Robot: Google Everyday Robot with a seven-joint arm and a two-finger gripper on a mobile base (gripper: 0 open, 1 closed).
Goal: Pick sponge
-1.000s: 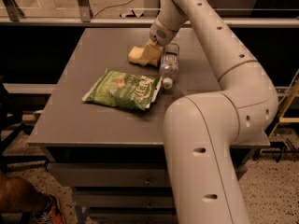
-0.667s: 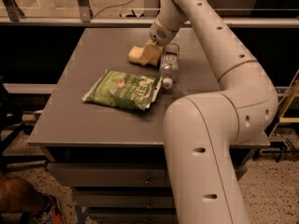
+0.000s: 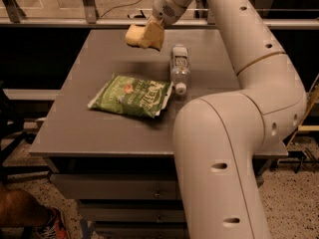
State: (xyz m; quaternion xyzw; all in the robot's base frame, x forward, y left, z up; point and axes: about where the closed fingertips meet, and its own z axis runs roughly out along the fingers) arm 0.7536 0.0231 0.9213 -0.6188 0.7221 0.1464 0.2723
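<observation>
Hanging over the far part of the desk (image 3: 75,133), the gripper (image 3: 148,36) holds the sponge (image 3: 131,35) - its pale yellow fingers (image 3: 155,33) are closed on the right end of this soft block. The sponge is pale yellow-tan and it is up in the air, not touching the desk surface; its free end points to the left. Below and a little to the right, a clear plastic bottle (image 3: 179,67) lies on its side, with the white cap turned to the near edge. Just beside the cap, on the left, a green snack bag (image 3: 132,96) lies flat near the middle of the desk. The white arm (image 3: 234,133) rises at the right front and bends over to the gripper. Under the desk top there are drawers (image 3: 114,190).
</observation>
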